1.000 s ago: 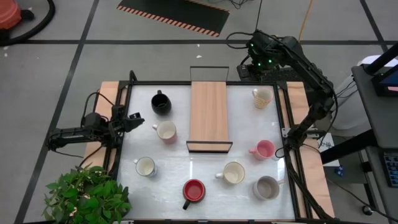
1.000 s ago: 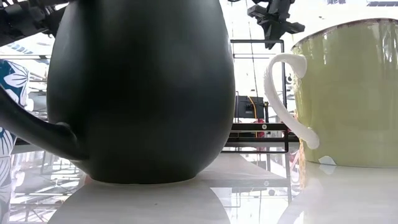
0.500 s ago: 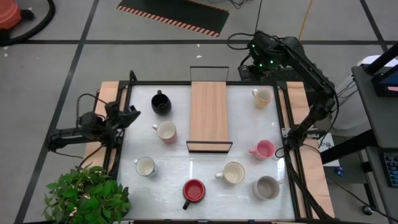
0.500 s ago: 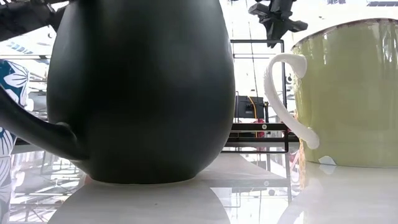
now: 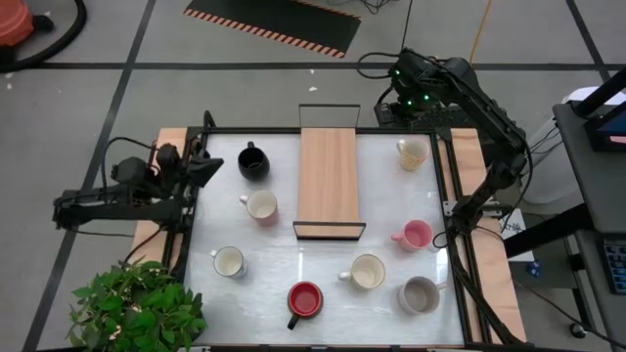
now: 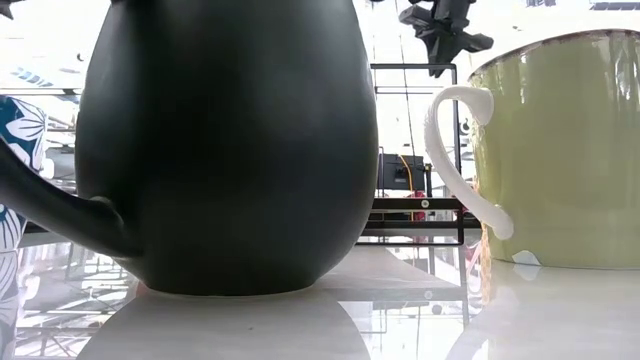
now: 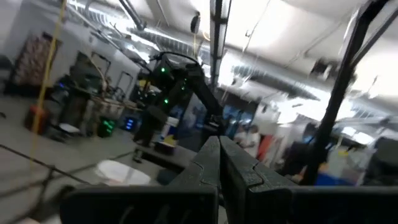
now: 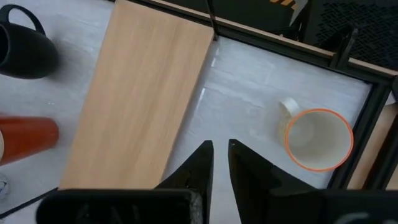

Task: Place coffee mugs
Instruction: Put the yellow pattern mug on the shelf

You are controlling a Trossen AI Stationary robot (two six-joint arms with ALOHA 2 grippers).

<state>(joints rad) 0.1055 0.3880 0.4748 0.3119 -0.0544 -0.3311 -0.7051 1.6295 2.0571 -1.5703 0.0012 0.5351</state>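
Left gripper (image 5: 202,168) at the table's left edge, just beside the black mug (image 5: 253,162); fingers pressed together, holding nothing (wrist view looks out at the room, not the table). No mug yet on the wooden tray (image 5: 329,183). Eight mugs in sight: black and a white mug (image 5: 261,206) left of the tray, the rest right of it or along the near side. To take the black mug: tilt down, spread the fingers, straddle the rim opposite the handle. Right gripper (image 8: 216,163) hovers over the far right corner, fingers nearly closed, empty, above the cream mug (image 8: 318,139).
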